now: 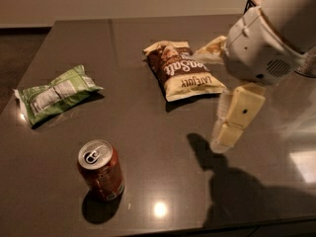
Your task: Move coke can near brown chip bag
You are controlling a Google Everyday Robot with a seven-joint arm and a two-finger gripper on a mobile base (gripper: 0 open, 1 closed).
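The coke can [100, 170], red-brown with a silver top and pull tab, stands upright near the table's front left. The brown chip bag [182, 70], brown and cream with white script, lies flat at the table's middle back. My gripper [211, 98] hangs above the table just right of the brown chip bag, far right of and behind the can. It is open and empty: one cream finger [232, 120] points down toward the front, and the other [211, 50] reaches over the bag's right edge.
A green chip bag [55, 94] with a white label lies at the table's left. The dark table [148, 132] has its front edge close below the can. My arm's white housing [269, 43] fills the upper right and throws a shadow at the front right.
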